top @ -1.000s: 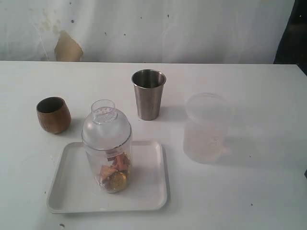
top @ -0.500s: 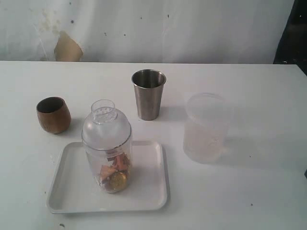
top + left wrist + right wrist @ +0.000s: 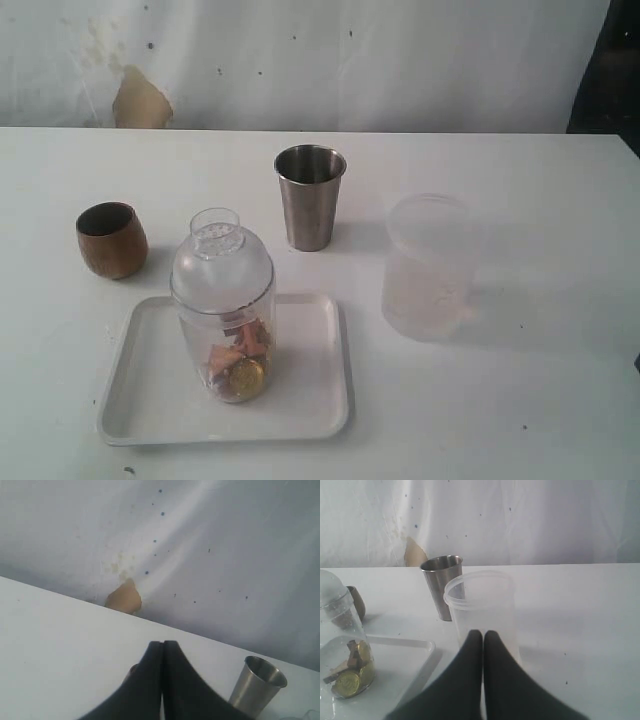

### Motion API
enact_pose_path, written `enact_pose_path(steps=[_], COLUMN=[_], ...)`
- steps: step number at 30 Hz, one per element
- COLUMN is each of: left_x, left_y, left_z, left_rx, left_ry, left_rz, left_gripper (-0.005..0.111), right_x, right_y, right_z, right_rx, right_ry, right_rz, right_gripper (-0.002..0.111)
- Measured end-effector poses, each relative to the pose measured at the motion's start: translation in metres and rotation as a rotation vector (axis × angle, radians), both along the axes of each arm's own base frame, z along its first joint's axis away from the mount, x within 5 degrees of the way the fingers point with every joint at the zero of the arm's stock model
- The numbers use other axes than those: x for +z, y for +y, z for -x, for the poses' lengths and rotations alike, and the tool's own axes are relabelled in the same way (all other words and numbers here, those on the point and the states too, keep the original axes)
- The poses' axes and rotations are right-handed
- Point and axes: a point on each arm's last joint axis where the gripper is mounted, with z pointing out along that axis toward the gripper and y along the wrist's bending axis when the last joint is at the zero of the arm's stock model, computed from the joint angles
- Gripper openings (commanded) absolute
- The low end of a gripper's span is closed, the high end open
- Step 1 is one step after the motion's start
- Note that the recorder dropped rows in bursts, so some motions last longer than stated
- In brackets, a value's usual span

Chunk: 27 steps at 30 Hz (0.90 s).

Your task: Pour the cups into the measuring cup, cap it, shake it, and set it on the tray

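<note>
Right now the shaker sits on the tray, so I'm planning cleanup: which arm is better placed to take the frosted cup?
Right, I'd say. The frosted cup stands straight ahead of the shut right fingers, on their side of the table. The left fingers face the steel cup and wall instead.

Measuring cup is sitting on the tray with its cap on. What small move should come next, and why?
Probably only a retreat of both arms to rest. The measuring cup stands upright inside the tray, the cap seated on it, pieces in its bottom. The left hand and right hand are shut, empty and off it, and the frosted cup looks empty, so the job seems done.
</note>
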Motion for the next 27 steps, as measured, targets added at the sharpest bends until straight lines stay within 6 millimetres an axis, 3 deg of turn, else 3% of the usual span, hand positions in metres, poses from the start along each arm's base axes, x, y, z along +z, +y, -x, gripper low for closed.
enact_pose_path(steps=[9,21,27], left_x=[-0.006,-0.08,-0.1], left_y=[0.0,-0.001,-0.001], left_z=[0.0,0.004,0.0], left_rx=[-0.001,-0.043,-0.052], left_ry=[0.001,0.065,0.081], left_rz=[-0.105,-0.341,-0.361], left_gripper=[0.0,0.0,0.0], right_x=[0.0,0.0,0.0], right_y=[0.0,0.0,0.0], right_z=[0.0,0.0,0.0], right_rx=[0.0,0.0,0.0], right_ry=[0.0,0.0,0.0], right_rz=[0.0,0.0,0.0], right_gripper=[0.0,0.0,0.0])
